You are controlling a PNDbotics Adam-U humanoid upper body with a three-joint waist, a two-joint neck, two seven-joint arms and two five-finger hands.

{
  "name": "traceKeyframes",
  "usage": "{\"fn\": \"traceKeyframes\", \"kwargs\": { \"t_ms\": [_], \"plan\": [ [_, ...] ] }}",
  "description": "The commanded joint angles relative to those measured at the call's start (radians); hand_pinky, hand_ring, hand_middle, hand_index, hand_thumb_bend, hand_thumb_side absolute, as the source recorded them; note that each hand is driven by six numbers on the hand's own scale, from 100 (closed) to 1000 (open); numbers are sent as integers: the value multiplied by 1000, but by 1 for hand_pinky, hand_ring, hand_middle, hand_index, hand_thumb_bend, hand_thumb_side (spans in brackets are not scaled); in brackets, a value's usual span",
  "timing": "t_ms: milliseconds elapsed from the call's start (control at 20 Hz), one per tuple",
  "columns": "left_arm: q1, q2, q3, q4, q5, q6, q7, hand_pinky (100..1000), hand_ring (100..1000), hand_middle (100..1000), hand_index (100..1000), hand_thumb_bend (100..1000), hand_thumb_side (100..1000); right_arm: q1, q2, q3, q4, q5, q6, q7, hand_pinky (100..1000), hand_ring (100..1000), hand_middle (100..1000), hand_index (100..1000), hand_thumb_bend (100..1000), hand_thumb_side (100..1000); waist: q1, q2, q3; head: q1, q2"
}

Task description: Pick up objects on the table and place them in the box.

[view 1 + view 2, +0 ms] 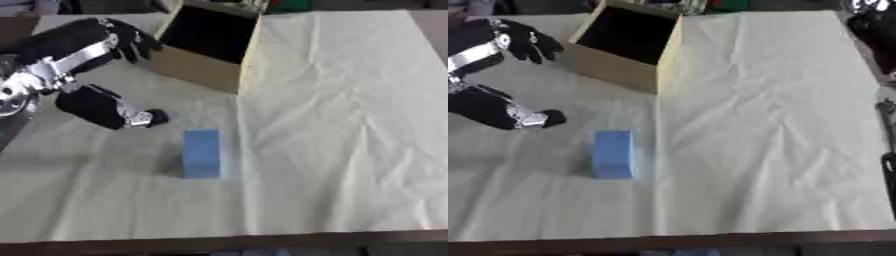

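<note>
Box: a tan cardboard box (203,70) sits at the far side of the table, a bit left of the middle. Its top is open.
Inside the box: it looks dark inside. I cannot tell if anything is in it.
Blue block: a light blue block (201,153) lies on the yellow cloth, nearer than the box and well apart from it.
Which way the block points: its long side runs from near to far, almost straight toward the box's near corner. It lies flat on the cloth.
Writing: the block and the box show no words I can read.
Cloth: a pale yellow cloth (341,125) with soft wrinkles covers most of the table. The block and the box both rest on it.
Table: a brown table (219,245) edge shows along the near side, below the cloth.
Left hand: the black left hand (105,107) is up over the left part of the table, to the left of the box and the block. Its fingers (131,42) are spread wide near the box's left side and its thumb (149,118) sticks out toward the block. It holds nothing and does not touch the block.
Right hand: a dark bit (872,25) of it shows at the top right corner in the right eye view. I cannot tell if its fingers are spread or curled.
</note>
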Motion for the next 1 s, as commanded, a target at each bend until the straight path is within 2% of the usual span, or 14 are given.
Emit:
{"fn": "traceKeyframes", "kwargs": {
  "t_ms": [50,250,450,750,1000],
  "plan": [
    [-27,23,-16,-15,31,23,-63,770,738,712,878,588,311,-6,-21,-4,-17,-7,3,1,784,763,745,889,100,278,14,-34,4,-5,12],
    [-37,3,-30,-15,71,63,-92,788,761,740,901,608,240,-5,-18,-3,-17,-8,5,2,784,762,744,889,100,279,15,-34,8,-7,14],
    [-39,-20,-56,-15,65,79,-116,797,768,746,900,599,225,-4,-16,-3,-17,-9,6,2,784,762,744,889,100,279,17,-37,11,-10,14],
    [-45,-88,-98,-15,10,104,-155,796,769,749,893,598,199,-2,-15,-1,-17,-10,9,4,784,762,743,889,100,281,20,-37,17,-20,18],
    [-52,-150,-122,-11,-43,129,-182,816,778,754,888,601,201,11,-22,-2,-17,-10,13,4,784,761,743,889,100,284,32,-44,35,-37,29]
  ]
}}
